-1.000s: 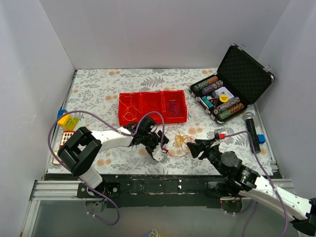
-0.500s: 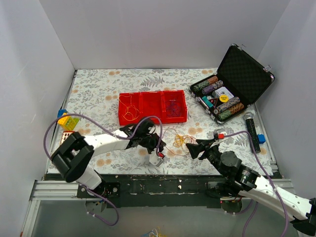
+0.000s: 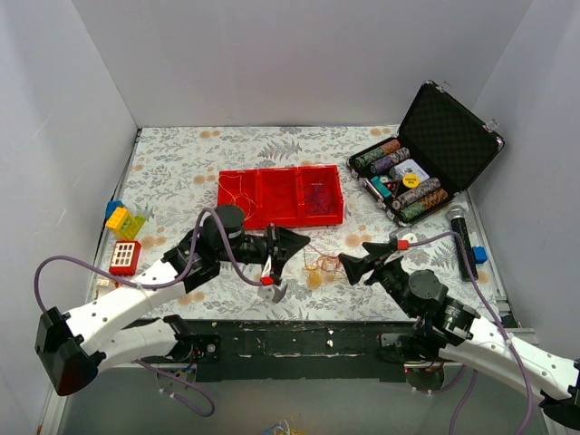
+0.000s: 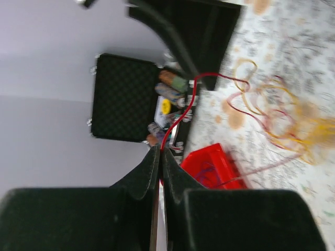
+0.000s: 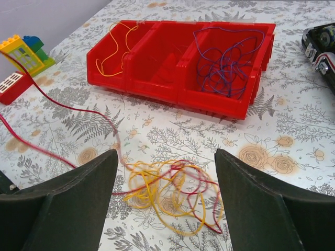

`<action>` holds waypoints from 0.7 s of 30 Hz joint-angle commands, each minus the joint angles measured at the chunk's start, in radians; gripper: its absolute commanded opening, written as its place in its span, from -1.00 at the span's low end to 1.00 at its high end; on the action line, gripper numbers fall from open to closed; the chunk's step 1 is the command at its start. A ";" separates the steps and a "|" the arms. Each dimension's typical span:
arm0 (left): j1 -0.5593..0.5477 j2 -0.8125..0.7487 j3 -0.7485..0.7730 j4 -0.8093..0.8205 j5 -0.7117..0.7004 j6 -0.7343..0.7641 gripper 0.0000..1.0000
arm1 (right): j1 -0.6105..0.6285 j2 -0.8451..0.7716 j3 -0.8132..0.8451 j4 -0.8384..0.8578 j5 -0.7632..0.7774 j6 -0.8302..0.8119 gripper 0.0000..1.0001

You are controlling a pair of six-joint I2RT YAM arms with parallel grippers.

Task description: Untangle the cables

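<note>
The tangled cables [image 3: 323, 264], yellow-orange and red loops, lie on the floral table in front of the red tray [image 3: 281, 220]. My left gripper [image 3: 304, 242] hovers just left of the tangle, shut on a red cable [image 4: 181, 116] that runs from its tips [image 4: 159, 151] down to the heap [image 4: 285, 123]. My right gripper [image 3: 353, 256] stands open just right of the tangle, and the heap [image 5: 170, 193] lies below and beyond its fingers [image 5: 166, 157] without touching them. The red strand [image 5: 78, 110] stretches away to the left. In the tray [image 5: 157, 90] lie a yellow cable [image 5: 112, 49] and a purple cable [image 5: 225, 60].
An open black case of poker chips [image 3: 412, 181] stands at the back right, with a black microphone [image 3: 462, 240] beside it. Toy bricks [image 3: 125, 222] and a red-and-white block [image 3: 125, 257] lie at the left edge. White walls close in three sides.
My left gripper closed on the red cable and drew up, pulling the strand out of the heap. My right gripper opened wider beside the tangle.
</note>
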 commanded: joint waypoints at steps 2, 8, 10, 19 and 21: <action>-0.012 -0.002 0.146 0.322 -0.126 -0.416 -1.00 | 0.004 -0.035 0.034 0.080 0.014 -0.048 0.67; -0.035 0.053 0.295 0.345 -0.208 -0.643 -1.00 | 0.004 -0.052 0.026 0.132 -0.023 -0.074 0.71; -0.053 0.044 0.306 0.321 -0.196 -0.659 -1.00 | 0.004 -0.038 0.049 0.149 -0.038 -0.098 0.71; -0.163 0.035 0.332 0.293 -0.231 -0.650 -1.00 | 0.006 0.081 0.132 0.341 -0.207 -0.170 0.80; -0.188 0.043 0.340 0.291 -0.245 -0.634 -1.00 | 0.004 0.124 0.138 0.394 -0.255 -0.160 0.81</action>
